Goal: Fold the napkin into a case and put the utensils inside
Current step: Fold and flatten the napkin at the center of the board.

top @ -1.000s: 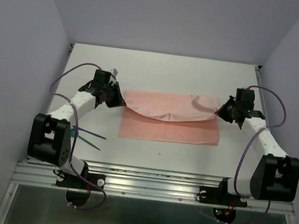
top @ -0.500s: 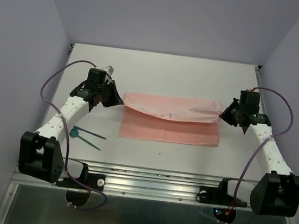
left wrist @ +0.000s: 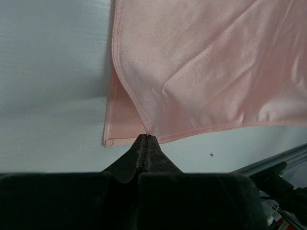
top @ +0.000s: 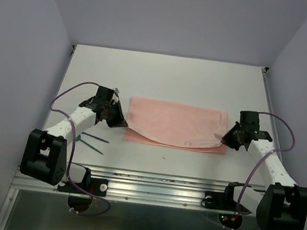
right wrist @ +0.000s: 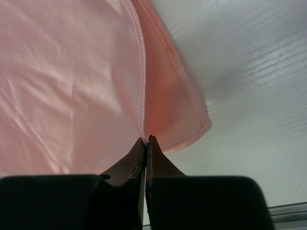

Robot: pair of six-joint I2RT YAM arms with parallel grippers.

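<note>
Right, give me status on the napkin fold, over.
Left claw shut on napkin corner, right claw likewise. Top layer drawn toward near edge, lower layer peeking out. Utensils lie left of cloth, apart from it.

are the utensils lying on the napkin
No, the utensils lie on the bare table to the left of the napkin, apart from it.

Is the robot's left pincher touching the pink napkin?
Touching. The left wrist view shows the left gripper with its jaws pinched shut on the napkin at its corner.
</note>
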